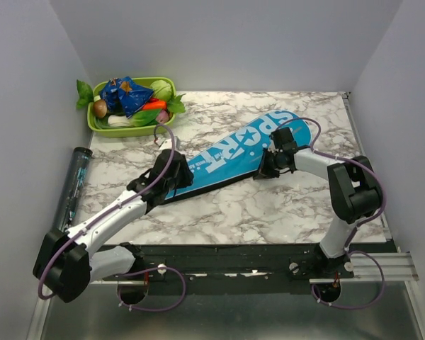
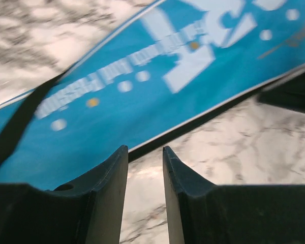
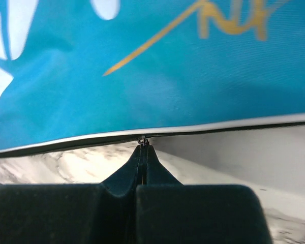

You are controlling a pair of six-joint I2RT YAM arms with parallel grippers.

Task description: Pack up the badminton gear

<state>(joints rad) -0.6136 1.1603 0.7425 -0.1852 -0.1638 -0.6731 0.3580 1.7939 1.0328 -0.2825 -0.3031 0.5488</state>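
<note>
Blue SPORT cover [image 1: 227, 152] flat, diagonal across mid desk [image 1: 269, 212], wide end far right. Right tool [image 3: 142, 148] clenched on tiny zip pull [image 3: 142, 139] at cover's edge, likely for zipping shut. Left tool [image 2: 145, 152] released, empty, just beside narrow near-left end. Dark tube [image 1: 74, 184] along left edge. Rackets unseen, maybe inside cover; shuttlecocks not discernible.

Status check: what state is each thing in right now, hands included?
Cover: lying flat on the table; zip state unclear.
Tube: lying on its side along the table's left edge.
Tray: full of toy vegetables.
Left hand: open, empty, raised beside the cover.
Right hand: shut, tips at the cover's edge.
</note>
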